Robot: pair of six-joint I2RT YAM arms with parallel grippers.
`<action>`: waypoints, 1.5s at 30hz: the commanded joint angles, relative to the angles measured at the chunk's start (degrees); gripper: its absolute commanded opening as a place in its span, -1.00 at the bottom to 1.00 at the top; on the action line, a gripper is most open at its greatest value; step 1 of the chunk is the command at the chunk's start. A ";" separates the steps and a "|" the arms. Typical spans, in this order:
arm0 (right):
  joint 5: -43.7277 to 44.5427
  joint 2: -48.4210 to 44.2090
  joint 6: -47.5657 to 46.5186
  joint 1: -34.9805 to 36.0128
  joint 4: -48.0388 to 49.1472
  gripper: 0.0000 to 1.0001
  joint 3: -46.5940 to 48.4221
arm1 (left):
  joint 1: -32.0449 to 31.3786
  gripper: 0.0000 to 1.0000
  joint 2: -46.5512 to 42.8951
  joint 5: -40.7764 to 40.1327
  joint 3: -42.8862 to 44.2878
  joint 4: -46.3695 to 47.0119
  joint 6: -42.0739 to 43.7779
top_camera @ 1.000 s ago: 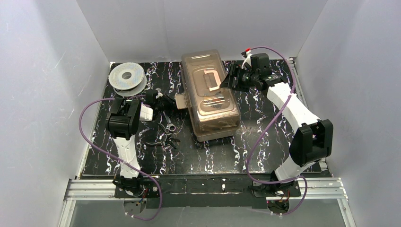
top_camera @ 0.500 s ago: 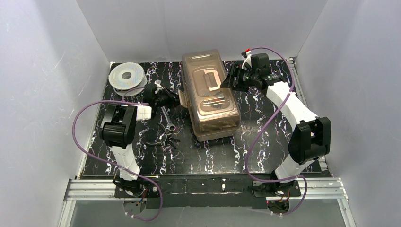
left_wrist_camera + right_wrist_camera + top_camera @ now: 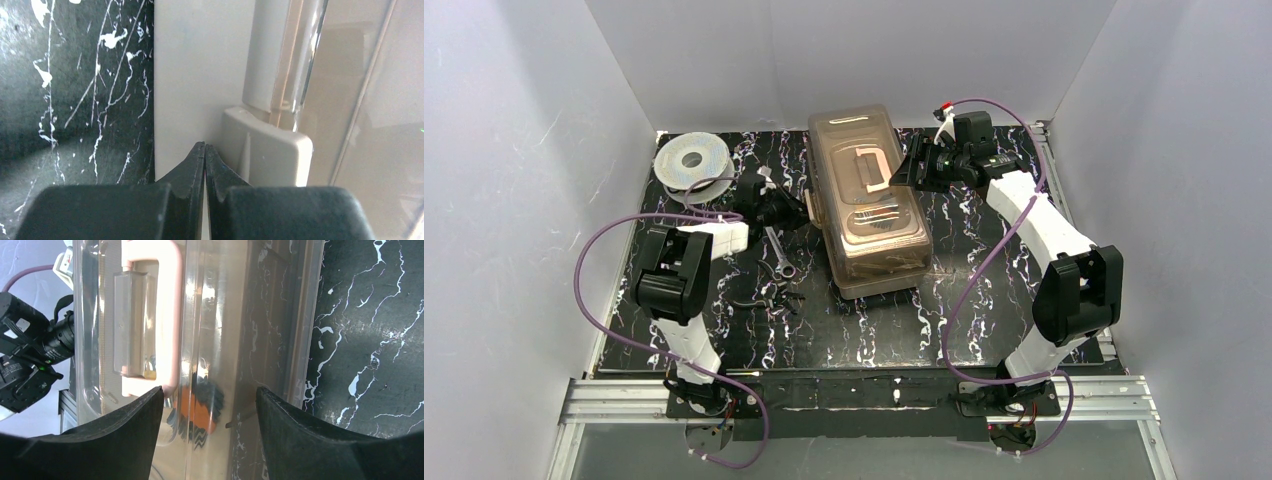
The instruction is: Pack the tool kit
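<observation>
tool kit, long axis near-to-far

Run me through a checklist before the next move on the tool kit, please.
1. Lid of the tool kit down: ok, it looks seated in the top view.
2. Latch fastened: not ok, its flap sticks out from the kit's left side.
3. Left fingers shut, tips at the latch: ok.
4. Left tips touching the latch: cannot tell.
5. Right fingers closed on the lid's right edge by the handle, holding the kit steady: ok.
6. All tools packed: not ok, a wrench and other small tools lie loose left of the kit.
</observation>
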 commanded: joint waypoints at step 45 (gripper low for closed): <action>-1.93 -0.08 -1.20 1.83 -2.14 0.45 0.55 | 0.13 -1.00 -5.11 9.05 -0.40 14.82 -5.64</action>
